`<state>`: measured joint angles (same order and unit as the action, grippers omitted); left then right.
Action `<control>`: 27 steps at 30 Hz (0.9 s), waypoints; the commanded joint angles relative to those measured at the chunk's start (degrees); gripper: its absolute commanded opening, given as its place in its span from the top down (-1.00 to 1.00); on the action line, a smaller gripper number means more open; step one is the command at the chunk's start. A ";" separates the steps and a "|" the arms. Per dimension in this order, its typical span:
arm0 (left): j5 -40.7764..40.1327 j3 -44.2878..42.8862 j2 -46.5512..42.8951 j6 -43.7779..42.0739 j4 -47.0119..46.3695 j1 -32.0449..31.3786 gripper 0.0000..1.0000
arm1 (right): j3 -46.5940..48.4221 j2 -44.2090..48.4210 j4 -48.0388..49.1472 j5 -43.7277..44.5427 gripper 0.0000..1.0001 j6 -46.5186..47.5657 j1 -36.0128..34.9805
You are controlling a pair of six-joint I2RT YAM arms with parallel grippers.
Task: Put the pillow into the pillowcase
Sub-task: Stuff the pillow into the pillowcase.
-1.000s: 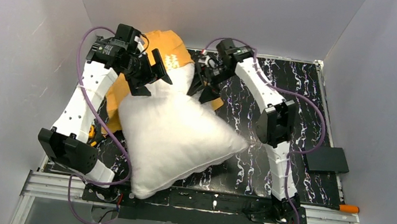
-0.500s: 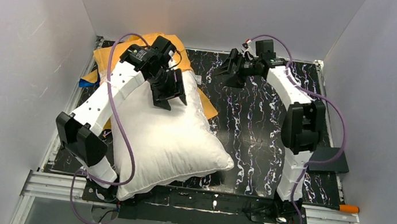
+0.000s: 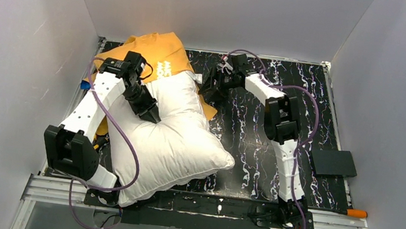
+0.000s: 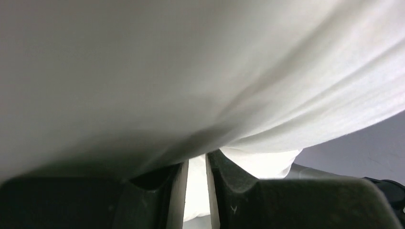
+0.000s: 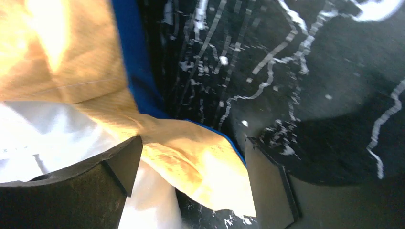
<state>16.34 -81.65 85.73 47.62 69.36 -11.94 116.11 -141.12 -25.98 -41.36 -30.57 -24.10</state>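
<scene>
Pinches a fold of the pillow (image 3: 171,137) in the left claw (image 4: 197,164), fingers almost together with white cloth caught between them and more of it bulging ahead and overhead. Spreads the right claw (image 5: 191,143) wide, gripping nothing. Straddles an orange flap of the pillowcase (image 5: 67,62) there, with its blue edge and the black marbled table (image 5: 310,95) just past the fingertips. Shows white pillow cloth beside that claw's left finger, under the flap.
</scene>
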 commanded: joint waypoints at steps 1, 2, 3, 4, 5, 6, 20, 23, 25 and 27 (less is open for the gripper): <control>-6.27 1.45 -0.96 -4.26 7.14 2.28 0.59 | 2.55 -0.37 8.76 -3.80 -0.67 -0.61 -1.28; -5.97 1.21 -0.69 -4.36 7.11 2.29 0.58 | 2.80 -0.79 10.00 -4.60 -0.52 -1.62 -1.56; -5.70 0.96 -0.40 -4.38 6.99 2.29 0.57 | 2.83 -0.97 11.75 -5.78 -0.32 -2.71 -1.71; -5.31 0.58 -0.02 -4.38 6.77 2.28 0.56 | 2.62 -0.84 13.52 -6.78 -0.09 -3.94 -1.82; -4.62 0.08 0.30 -4.43 6.41 2.28 0.55 | 2.36 -0.36 14.55 -7.43 0.16 -4.64 -1.75; -4.26 -0.59 0.75 -4.39 6.02 2.28 0.54 | 2.13 0.27 14.86 -7.89 0.39 -4.71 -1.70; -1.58 -8.61 7.68 -8.70 5.43 2.61 0.52 | -21.53 23.24 8.17 -10.73 0.97 2.31 0.13; -1.49 -8.78 7.78 -9.66 5.56 2.72 0.52 | -22.69 27.23 -4.91 -8.11 0.97 11.87 0.27; -0.77 -9.04 7.92 -10.19 5.57 2.72 0.52 | -22.87 29.46 -13.64 -5.95 0.97 17.74 0.87; 1.14 -9.60 8.28 -11.06 5.26 2.72 0.53 | -24.63 31.87 -18.34 -3.19 0.97 20.68 1.95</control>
<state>19.62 -89.80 92.58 40.16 75.11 -10.26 93.82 -114.61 -28.80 -48.69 -21.54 -23.66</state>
